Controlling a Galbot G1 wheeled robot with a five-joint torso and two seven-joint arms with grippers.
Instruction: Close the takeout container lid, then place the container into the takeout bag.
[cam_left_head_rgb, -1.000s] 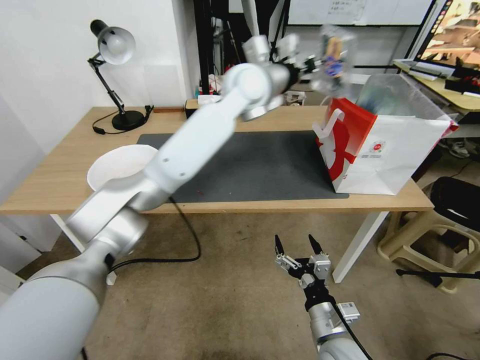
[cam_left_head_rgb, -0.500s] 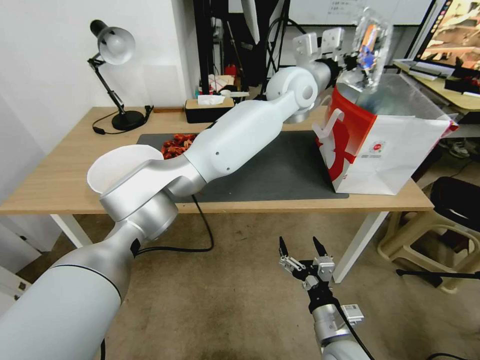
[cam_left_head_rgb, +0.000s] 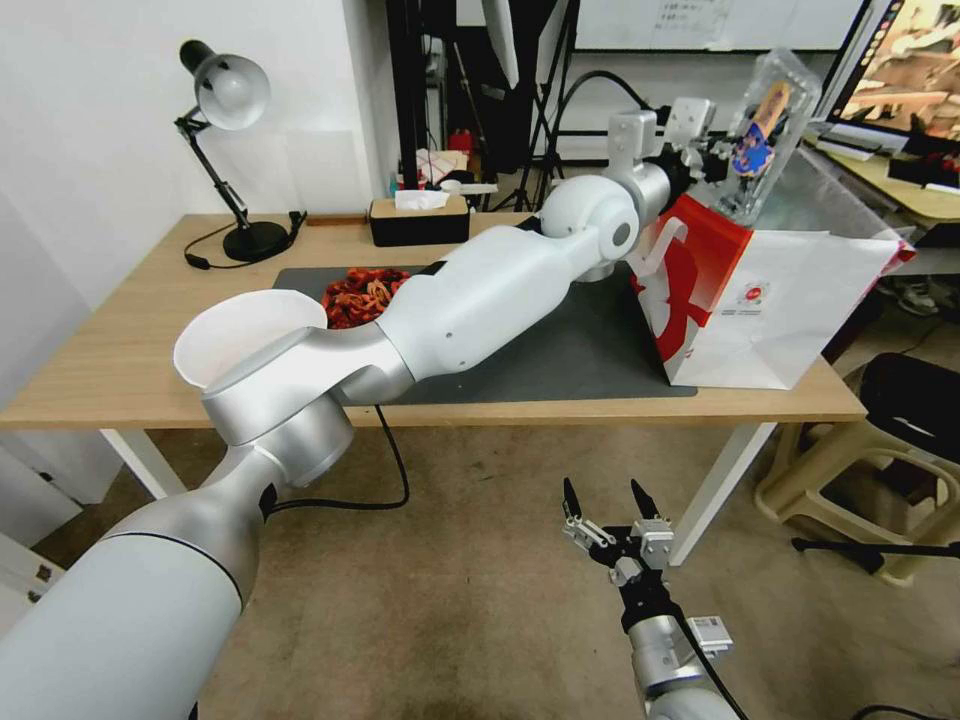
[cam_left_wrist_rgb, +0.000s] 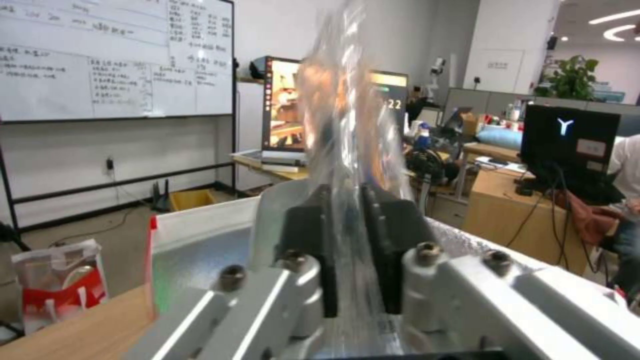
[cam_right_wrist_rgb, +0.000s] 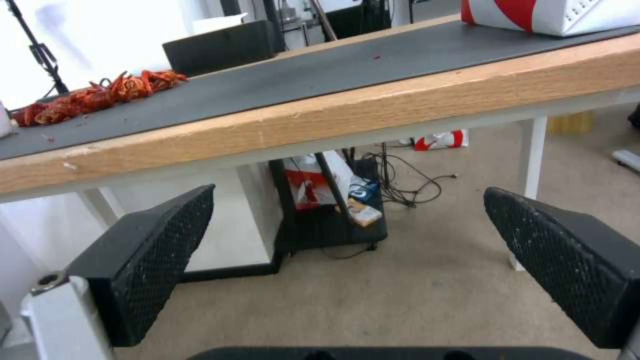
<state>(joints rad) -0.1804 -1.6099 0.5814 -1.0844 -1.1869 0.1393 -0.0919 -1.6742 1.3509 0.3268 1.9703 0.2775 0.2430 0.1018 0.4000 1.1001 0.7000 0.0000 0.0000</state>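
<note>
My left gripper (cam_left_head_rgb: 722, 158) is opening to let go of the takeout container (cam_left_head_rgb: 766, 128), a clear clamshell held on edge in the air. It hangs just above the open mouth of the takeout bag (cam_left_head_rgb: 775, 300), which is white with red sides and stands at the table's right end. The lid (cam_left_head_rgb: 757, 152) lies shut against the tray half, its colourful label facing me. In the left wrist view the black fingers (cam_left_wrist_rgb: 390, 240) of my left gripper (cam_left_wrist_rgb: 350, 250) still have the container's rim between them, over the bag's lined edge (cam_left_wrist_rgb: 193, 240). My right gripper (cam_left_head_rgb: 608, 500) hangs open below the table's front edge, and stands wide open in its own view (cam_right_wrist_rgb: 347, 260).
On the left of the wooden table (cam_left_head_rgb: 110, 370) stands a round white bowl (cam_left_head_rgb: 240, 330). A pile of red pieces (cam_left_head_rgb: 360, 290) lies on the dark mat (cam_left_head_rgb: 560, 340). A desk lamp (cam_left_head_rgb: 230, 90) and a black tissue box (cam_left_head_rgb: 420, 222) stand at the back. A plastic stool (cam_left_head_rgb: 850, 470) sits on the floor at the right.
My left arm has swung right with the container, then lowered it a little toward the bag's mouth. The red pile has come into sight behind the arm. The right gripper has barely shifted.
</note>
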